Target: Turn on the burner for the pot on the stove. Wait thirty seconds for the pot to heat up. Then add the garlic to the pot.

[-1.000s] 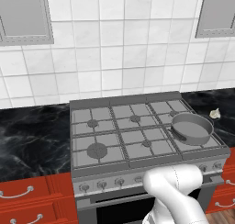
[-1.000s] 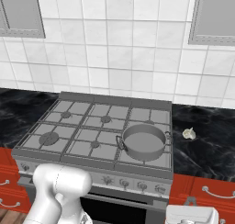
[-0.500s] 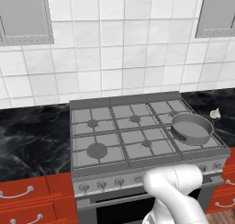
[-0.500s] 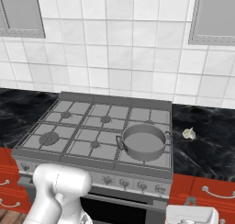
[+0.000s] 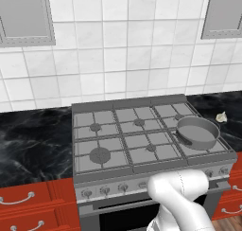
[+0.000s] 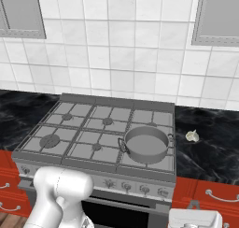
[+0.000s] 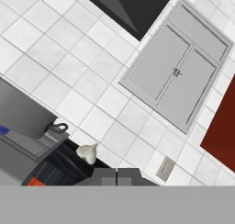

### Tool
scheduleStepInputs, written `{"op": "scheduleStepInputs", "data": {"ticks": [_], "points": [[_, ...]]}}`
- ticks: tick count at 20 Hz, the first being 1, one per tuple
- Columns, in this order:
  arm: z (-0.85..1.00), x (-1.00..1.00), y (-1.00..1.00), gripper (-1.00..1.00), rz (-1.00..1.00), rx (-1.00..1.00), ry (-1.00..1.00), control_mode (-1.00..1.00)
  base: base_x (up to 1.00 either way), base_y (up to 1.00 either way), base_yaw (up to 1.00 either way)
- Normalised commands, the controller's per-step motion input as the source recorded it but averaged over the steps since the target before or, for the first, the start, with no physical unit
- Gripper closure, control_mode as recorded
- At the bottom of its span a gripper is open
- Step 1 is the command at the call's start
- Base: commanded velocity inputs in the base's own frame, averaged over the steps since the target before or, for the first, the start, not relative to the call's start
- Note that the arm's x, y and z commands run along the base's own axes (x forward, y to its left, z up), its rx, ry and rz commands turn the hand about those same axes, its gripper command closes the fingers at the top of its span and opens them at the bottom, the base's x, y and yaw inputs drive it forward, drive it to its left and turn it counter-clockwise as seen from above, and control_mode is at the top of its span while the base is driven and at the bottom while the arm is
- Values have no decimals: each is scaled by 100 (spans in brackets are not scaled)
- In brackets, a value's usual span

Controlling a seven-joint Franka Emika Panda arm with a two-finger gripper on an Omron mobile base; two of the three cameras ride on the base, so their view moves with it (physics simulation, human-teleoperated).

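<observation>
With our hand (image 7: 117,176) held low, its grip unclear to us, we need turn no knob for the pot (image 6: 145,144) now.

One pot (image 6: 145,144), one garlic bulb (image 6: 192,136), one stove (image 6: 65,158) with six burners.

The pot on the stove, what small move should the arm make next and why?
Probably hold still and wait while the pot heats up. The pot sits on the front right burner, the garlic lies on the counter beside it, and a blue flame shows under the pot, so waiting likely comes first.
</observation>
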Motion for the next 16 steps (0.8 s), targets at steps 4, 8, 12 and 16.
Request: {"op": "scheduleStepInputs", "data": {"ticks": [4, 8, 12, 16], "points": [[0, 0, 0, 100, 0, 0, 0, -100, 0, 0, 0], [0, 0, 0, 100, 0, 0, 0, -100, 0, 0, 0], [0, 0, 0, 100, 0, 0, 0, -100, 0, 0, 0], [0, 0, 0, 100, 0, 0, 0, -100, 0, 0, 0]]}}
